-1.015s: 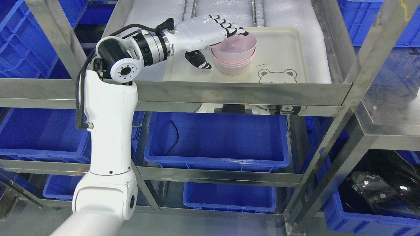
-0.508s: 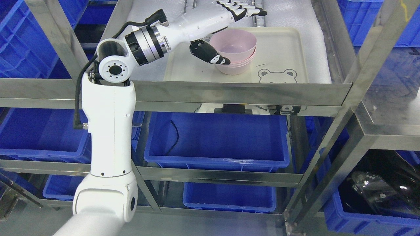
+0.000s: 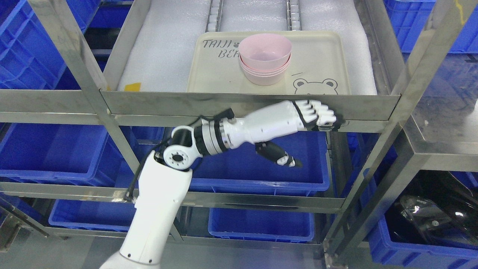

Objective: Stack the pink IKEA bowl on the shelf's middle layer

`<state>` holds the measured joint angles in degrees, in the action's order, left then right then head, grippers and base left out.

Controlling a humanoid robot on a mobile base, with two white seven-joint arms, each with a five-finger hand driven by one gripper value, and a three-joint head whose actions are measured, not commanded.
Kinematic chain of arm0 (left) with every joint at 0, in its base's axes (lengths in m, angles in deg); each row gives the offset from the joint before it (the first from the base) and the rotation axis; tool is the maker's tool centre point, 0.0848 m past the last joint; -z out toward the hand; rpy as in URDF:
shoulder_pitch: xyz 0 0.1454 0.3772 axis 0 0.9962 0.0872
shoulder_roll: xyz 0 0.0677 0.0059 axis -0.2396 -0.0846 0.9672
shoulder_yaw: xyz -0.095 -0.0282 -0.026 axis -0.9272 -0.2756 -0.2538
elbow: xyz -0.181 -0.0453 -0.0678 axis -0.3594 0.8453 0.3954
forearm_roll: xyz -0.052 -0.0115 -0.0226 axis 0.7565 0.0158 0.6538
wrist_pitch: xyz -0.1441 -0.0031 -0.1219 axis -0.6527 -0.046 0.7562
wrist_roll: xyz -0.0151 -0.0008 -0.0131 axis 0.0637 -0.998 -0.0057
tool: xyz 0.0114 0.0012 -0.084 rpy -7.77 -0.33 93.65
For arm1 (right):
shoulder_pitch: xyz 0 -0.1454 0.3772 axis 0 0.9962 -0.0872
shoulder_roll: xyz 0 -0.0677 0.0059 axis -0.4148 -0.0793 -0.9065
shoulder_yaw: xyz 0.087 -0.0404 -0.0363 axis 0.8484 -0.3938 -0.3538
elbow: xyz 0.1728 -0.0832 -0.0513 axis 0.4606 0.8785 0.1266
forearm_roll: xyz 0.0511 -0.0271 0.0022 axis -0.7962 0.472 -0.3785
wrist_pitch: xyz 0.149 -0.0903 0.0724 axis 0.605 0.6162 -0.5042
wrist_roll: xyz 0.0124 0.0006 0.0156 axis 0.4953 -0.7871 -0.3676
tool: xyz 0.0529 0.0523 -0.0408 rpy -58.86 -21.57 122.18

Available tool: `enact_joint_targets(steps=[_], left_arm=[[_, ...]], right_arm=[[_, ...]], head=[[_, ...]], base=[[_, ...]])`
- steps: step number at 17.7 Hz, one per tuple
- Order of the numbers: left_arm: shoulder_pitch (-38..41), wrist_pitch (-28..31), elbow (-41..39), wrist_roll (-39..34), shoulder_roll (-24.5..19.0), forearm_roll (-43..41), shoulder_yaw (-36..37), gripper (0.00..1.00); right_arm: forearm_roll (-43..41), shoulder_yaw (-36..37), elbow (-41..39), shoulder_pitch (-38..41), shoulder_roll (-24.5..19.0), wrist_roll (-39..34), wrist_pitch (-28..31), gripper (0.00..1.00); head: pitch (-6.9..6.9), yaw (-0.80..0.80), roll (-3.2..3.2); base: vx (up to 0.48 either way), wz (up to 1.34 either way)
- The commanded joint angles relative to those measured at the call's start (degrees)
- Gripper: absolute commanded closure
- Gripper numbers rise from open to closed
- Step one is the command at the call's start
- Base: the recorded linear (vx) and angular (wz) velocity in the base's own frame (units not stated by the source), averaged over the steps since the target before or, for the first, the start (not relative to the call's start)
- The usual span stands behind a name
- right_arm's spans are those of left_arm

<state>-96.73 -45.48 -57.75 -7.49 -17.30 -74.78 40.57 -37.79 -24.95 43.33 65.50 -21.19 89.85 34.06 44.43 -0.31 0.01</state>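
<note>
Head view: shelf (image 3: 246,102) front rail ran across frame, cream tray (image 3: 328,56) on it. Pink bowl (image 3: 265,50) sat nested atop stack on tray. Left hand (image 3: 298,130) hung below rail, fingers open, thumb out, empty. Bowl lay up and behind fingers, well apart.

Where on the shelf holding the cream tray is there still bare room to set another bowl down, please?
Bare white foam padding lies left of the cream bear-print plastic tray, up to the steel shelf frame. On the tray, the right half beside the stacked pink plastic bowls is free. The left robot hand crowds the front rail below the bear drawing.
</note>
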Motion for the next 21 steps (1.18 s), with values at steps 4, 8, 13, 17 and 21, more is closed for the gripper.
enact_joint_targets(steps=[4,8,13,17,21], left_arm=[[23.3,-1.2,10.9,-5.8,-1.0,2.9,-1.0,0.0],[25.4,-1.2,21.1,-21.5,-1.0,9.4,-5.6,0.0],[25.9,3.6,22.2,-50.9,-1.0,10.6,-6.5,0.0],[25.8,10.0,19.8,-54.2,-1.0,17.1,-6.5,0.0],[24.5,18.6,14.3,-54.1,-1.0,18.2,-6.5,0.0]], right_arm=[[0.0,0.0,-1.0,1.3,1.0,0.0,0.0,0.0],[0.0,0.0,-1.0,1.3,1.0,0.0,0.0,0.0],[0.0,0.0,-1.0,1.3,1.0,0.0,0.0,0.0],[0.0,0.0,-1.0,1.3,1.0,0.0,0.0,0.0],[0.0,0.0,-1.0,1.3,1.0,0.0,0.0,0.0]], head=[[0.0,0.0,0.0],[0.0,0.0,0.0],[0.0,0.0,0.0],[0.0,0.0,0.0],[0.0,0.0,0.0]], base=[[0.0,0.0],[0.0,0.0],[0.0,0.0],[0.0,0.0],[0.0,0.0]])
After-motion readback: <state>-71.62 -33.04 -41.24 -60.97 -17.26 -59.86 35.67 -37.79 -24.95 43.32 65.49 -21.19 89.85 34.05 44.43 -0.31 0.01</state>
